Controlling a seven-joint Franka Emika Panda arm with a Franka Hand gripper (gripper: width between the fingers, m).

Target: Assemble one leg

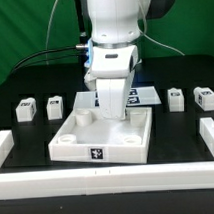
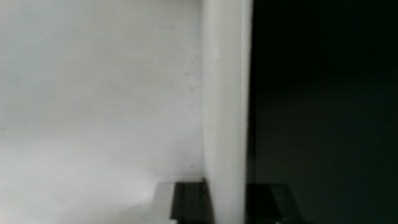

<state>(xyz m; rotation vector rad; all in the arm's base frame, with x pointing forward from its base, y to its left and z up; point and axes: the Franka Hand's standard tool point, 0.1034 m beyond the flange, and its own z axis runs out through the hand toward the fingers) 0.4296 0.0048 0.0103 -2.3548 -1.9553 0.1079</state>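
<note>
Closest up front: white rail (image 1: 108, 179), then panel (image 1: 71, 146). Gripper (image 1: 115, 111) down on panel (spread or closed, cannot tell). Legs (image 1: 55, 105) lying at panel's nine and three o'clock. Likely light, stiff, slick plastic; best pinched across flat sides.

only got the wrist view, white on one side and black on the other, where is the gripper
Observer: The gripper is down at the big white panel, toward its far side.
Operator: is it carrying a leg
Observer: No. All four lie apart from it. By the exterior view's sides, they are the outer left leg, inner left leg, inner right leg and outer right leg.
Operator: whats behind the panel
Observer: The marker board, partly hidden by the arm.
</note>
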